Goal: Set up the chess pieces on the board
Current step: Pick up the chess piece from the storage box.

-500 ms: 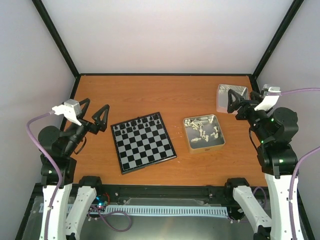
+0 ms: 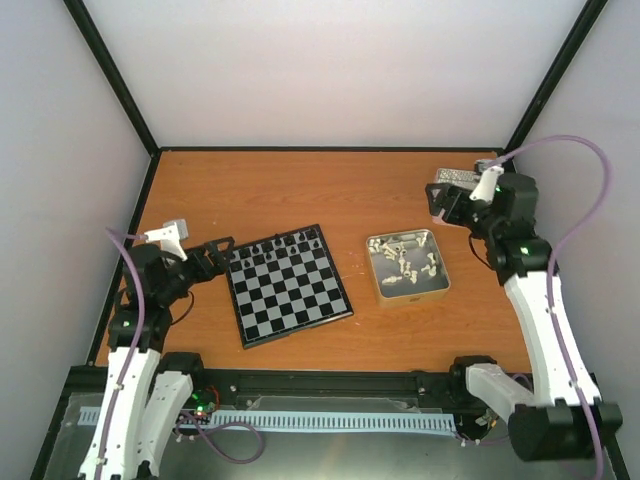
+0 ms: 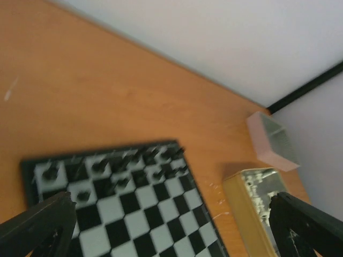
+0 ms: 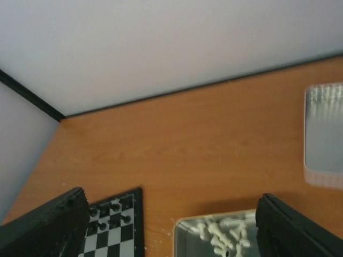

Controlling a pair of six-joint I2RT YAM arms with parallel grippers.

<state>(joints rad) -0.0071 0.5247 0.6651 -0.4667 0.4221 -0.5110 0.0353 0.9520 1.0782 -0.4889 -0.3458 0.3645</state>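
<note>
Overhead view of an orange table; the left tool has dropped low beside the board's left edge, jaws wide and empty; the right tool has come down and swung inward, well right of the board, equally wide and empty. The cream chess pieces lie heaped in a tin just right of the board (none placed yet); both arms seem to be only approaching.
</note>
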